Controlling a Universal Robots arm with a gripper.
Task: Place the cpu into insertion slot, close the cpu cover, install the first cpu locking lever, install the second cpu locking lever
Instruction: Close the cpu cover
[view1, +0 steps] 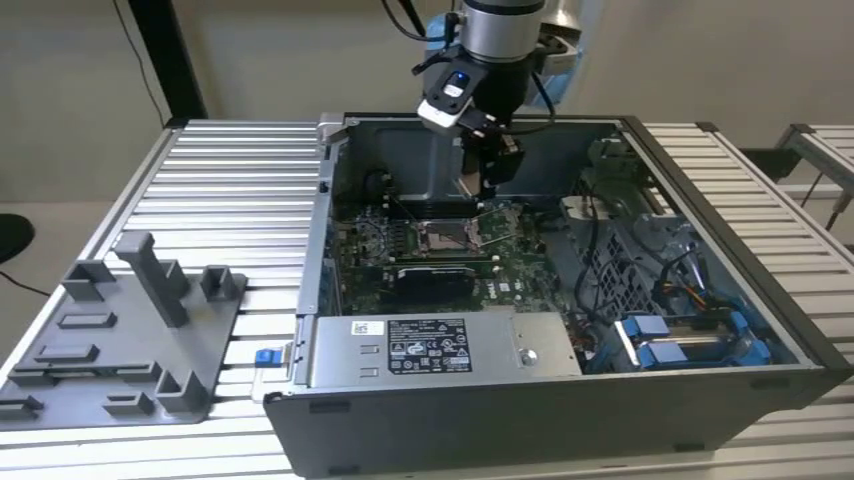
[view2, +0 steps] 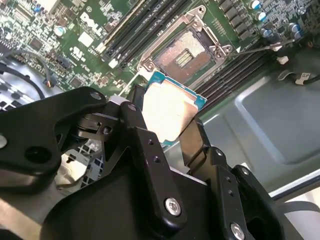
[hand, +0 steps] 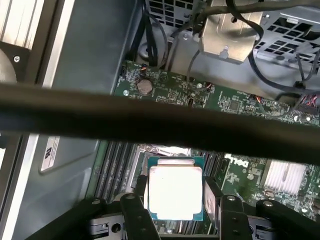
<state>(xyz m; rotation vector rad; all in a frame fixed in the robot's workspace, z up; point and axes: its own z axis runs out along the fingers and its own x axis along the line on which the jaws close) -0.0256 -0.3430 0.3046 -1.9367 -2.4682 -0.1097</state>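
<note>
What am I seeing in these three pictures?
It is a robot arm reaching down into an open computer case that lies on a ribbed metal table. The exterior view is taken from a camera standing off the arm; both wrist views come from cameras riding on the arm, looking past its black fingers. Those fingers pinch a cpu, a small square chip with a silvery top, held above the green circuit board near the insertion slot, the square socket it belongs in. A grey parts holder lies beside the case.
</note>
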